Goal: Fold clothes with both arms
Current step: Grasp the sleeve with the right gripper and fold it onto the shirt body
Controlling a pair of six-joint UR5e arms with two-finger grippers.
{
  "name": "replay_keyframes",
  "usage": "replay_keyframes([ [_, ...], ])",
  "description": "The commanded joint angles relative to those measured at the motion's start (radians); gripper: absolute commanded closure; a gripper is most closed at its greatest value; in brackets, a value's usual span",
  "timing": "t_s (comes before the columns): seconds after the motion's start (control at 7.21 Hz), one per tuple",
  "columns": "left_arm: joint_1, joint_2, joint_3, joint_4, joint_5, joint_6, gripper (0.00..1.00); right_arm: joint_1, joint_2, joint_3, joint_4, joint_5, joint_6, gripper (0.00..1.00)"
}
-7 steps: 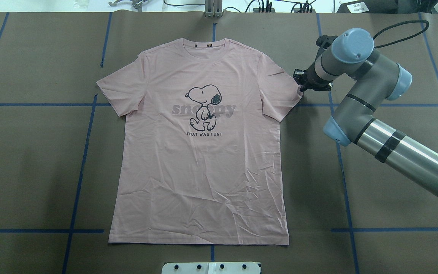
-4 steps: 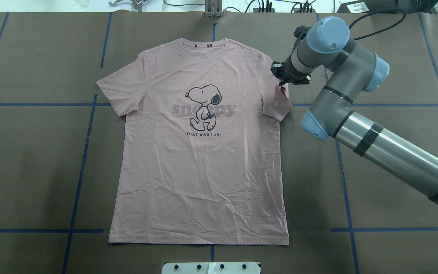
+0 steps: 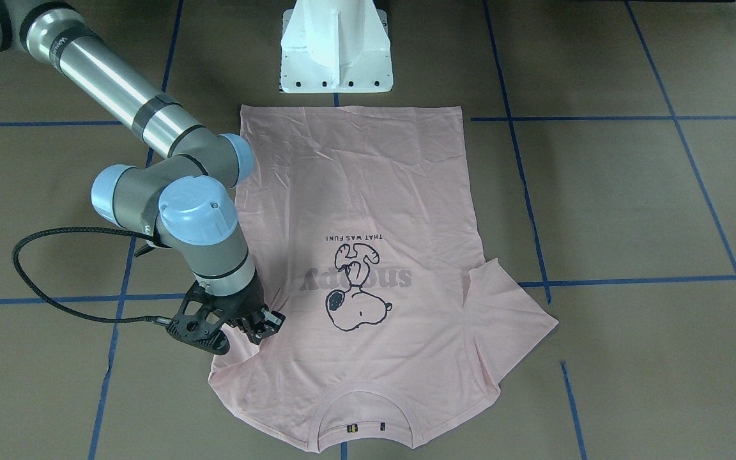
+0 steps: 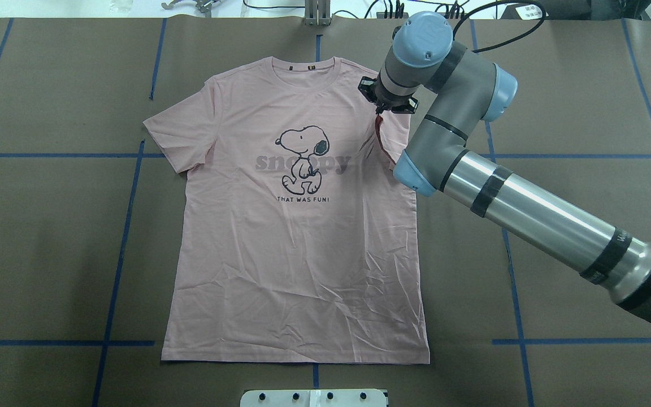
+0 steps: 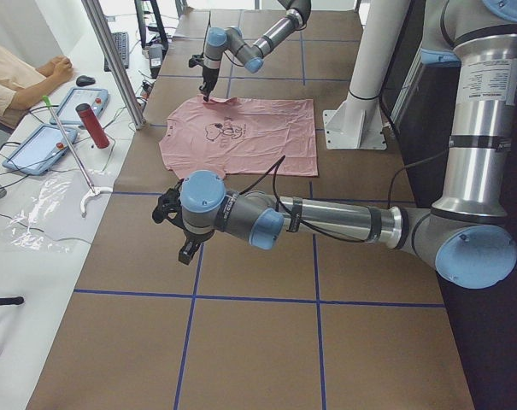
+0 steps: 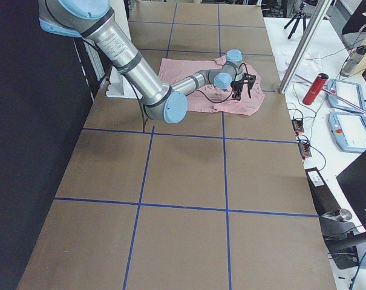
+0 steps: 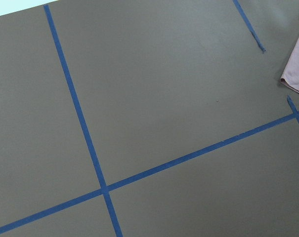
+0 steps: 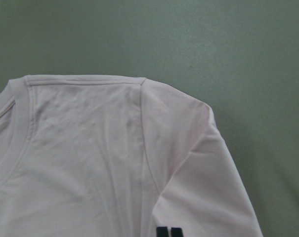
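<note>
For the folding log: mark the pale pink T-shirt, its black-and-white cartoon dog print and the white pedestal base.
pale pink T-shirt (image 4: 303, 271), overhead view, lower front.
black-and-white cartoon dog print (image 4: 302, 161), overhead view, dog's body.
white pedestal base (image 3: 314, 45), front-facing view, sloped face.

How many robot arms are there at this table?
2. The right arm reaches over the pink T-shirt, its gripper holding the sleeve. The left arm hovers above the table beside the shirt, visible only from the side camera.
</note>
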Motion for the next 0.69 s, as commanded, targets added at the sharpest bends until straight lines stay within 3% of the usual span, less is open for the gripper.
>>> replay_keyframes([
  [0.0,0.000,0.000,0.000,0.000,-0.021,0.000,0.00,-0.014,0.022,-0.027,0.008,-0.036,-0.015,0.01],
  [0.14,0.003,-0.005,-0.001,-0.009,-0.048,-0.078,0.00,-0.028,0.022,-0.021,0.008,-0.055,-0.070,0.00],
  [0.42,0.059,-0.006,0.009,-0.191,-0.051,-0.257,0.00,-0.028,0.008,0.048,-0.006,-0.043,-0.154,0.00],
  [0.55,0.154,-0.021,0.009,-0.277,-0.050,-0.378,0.00,-0.030,-0.065,0.147,-0.001,-0.043,-0.150,0.00],
])
